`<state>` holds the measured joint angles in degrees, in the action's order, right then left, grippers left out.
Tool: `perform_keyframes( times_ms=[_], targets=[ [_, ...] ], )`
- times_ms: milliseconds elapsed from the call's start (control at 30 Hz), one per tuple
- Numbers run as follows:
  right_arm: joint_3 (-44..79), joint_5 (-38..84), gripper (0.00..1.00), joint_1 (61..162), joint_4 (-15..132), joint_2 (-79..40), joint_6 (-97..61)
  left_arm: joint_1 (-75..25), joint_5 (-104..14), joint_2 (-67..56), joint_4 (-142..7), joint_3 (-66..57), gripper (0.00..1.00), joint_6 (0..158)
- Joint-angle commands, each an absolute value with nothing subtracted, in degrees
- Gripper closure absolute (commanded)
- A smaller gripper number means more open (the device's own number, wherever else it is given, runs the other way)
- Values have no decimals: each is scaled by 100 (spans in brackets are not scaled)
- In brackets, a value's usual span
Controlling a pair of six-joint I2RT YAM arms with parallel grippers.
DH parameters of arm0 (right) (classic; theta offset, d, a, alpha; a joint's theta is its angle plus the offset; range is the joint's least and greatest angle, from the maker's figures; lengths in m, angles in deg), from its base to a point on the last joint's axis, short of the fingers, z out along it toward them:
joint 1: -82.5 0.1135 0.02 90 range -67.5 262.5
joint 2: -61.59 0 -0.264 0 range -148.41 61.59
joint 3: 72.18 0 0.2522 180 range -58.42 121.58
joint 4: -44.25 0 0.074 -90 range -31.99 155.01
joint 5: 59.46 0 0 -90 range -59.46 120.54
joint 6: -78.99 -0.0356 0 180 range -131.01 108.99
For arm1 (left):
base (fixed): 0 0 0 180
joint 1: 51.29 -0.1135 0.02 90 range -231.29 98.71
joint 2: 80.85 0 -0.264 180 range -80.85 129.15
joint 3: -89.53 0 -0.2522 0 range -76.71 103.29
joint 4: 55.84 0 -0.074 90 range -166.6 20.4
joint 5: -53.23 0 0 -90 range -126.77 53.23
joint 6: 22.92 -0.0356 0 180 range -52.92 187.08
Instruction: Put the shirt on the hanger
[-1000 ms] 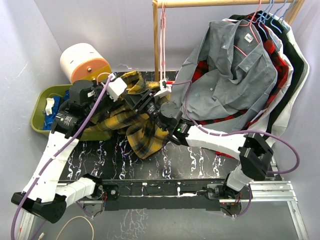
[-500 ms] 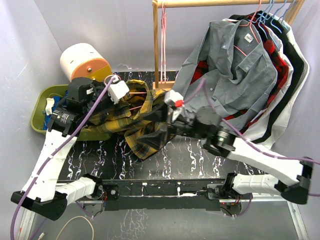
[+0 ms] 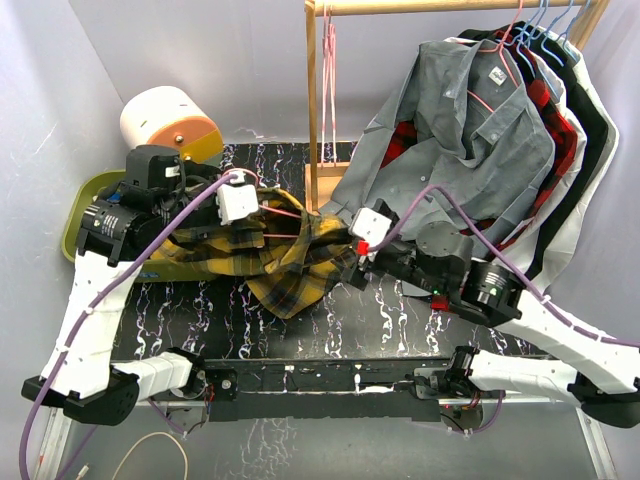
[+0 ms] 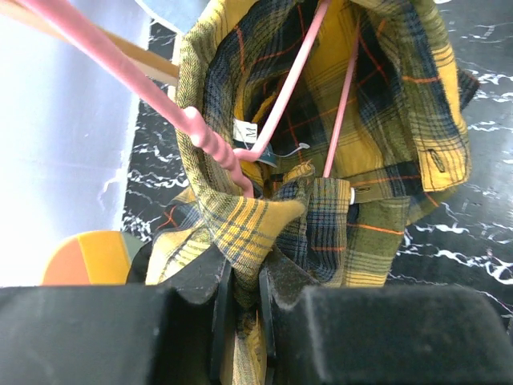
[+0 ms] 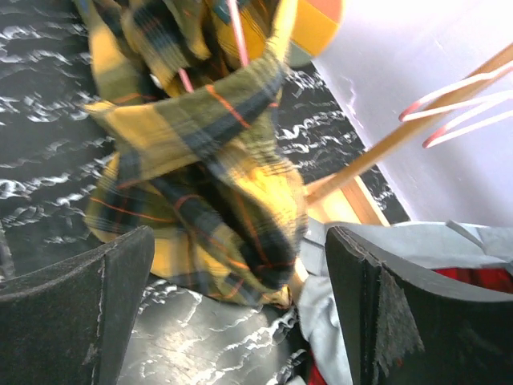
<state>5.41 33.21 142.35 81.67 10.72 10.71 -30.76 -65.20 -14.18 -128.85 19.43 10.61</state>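
The shirt (image 3: pixel 288 262), in yellow, black and green plaid, hangs in a bunch over the dark marbled table (image 3: pixel 400 320). The pink hanger (image 3: pixel 284 212) is threaded inside it. In the left wrist view the hanger (image 4: pixel 215 147) runs into the collar opening of the shirt (image 4: pixel 377 120). My left gripper (image 4: pixel 244 298) is shut on a fold of the shirt just below the hanger. My right gripper (image 5: pixel 240 241) stands open at the right of the shirt (image 5: pixel 200 136), with the shirt's edge between its fingers; the top view shows it at the cloth's right edge (image 3: pixel 355 270).
A wooden rack post (image 3: pixel 312 100) stands just behind the shirt, with spare pink hangers (image 3: pixel 326 80) on its rail. A grey shirt (image 3: pixel 460 150) and a red plaid shirt (image 3: pixel 545 120) hang at the right. A green bin (image 3: pixel 85 215) and an orange-and-white drum (image 3: pixel 165 125) sit at the left.
My right gripper has let go of the shirt, opened wide and drawn back to the right. The left gripper kept its hold and shifted slightly toward me; the shirt has sagged.
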Motion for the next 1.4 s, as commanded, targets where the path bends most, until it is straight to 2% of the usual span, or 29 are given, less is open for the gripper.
perform_keyframes(
  times_ms=[0,33,100,267,533,633,700,767,833,867,933,1067,1133,1200,1267,1367],
  targets=[
    [514,4004,20,14201,7874,1014,1850,-3048,-7318,-1373,-13462,2263,100,643],
    [531,3952,29,14185,7778,982,1848,-3052,-7335,-1371,-13464,2275,100,637],
    [623,3641,36,14087,7799,837,1776,-3045,-7365,-1359,-13493,2310,100,616],
    [1074,2085,40,13512,8148,324,1418,-3052,-7425,-1332,-13517,2349,100,583],
    [1080,1111,43,12828,7845,-162,1306,-3052,-7641,-1275,-13691,2383,100,416],
    [1214,669,55,12662,7822,-403,1230,-3052,-7653,-1248,-13677,2400,100,415],
    [1240,491,71,12641,7750,-549,1196,-3046,-7679,-1224,-13660,2429,100,436],
    [1265,295,78,12636,7705,-646,1111,-3050,-7687,-1198,-13609,2429,100,489],
    [1274,139,90,12638,7610,-699,953,-3055,-7708,-1159,-13582,2443,100,539],
    [1246,88,92,12638,7494,-693,849,-3050,-7730,-1141,-13568,2449,100,564],
    [1161,-23,91,12641,7196,-658,636,-3055,-7793,-1096,-13561,2461,100,615],
    [1124,-217,67,12640,6767,-607,182,-3053,-7840,-1034,-13539,2439,100,639],
    [1096,-298,62,12640,6655,-606,37,-3050,-7815,-1018,-13520,2436,100,659],
    [1067,-312,61,12646,6641,-635,-9,-3050,-7809,-1003,-13502,2436,100,669],
    [1038,-277,66,12640,6668,-680,-6,-3055,-7808,-1001,-13493,2436,100,684],
    [957,-159,66,12636,6735,-700,84,-3056,-7805,-996,-13477,2431,100,700]
  ],
)
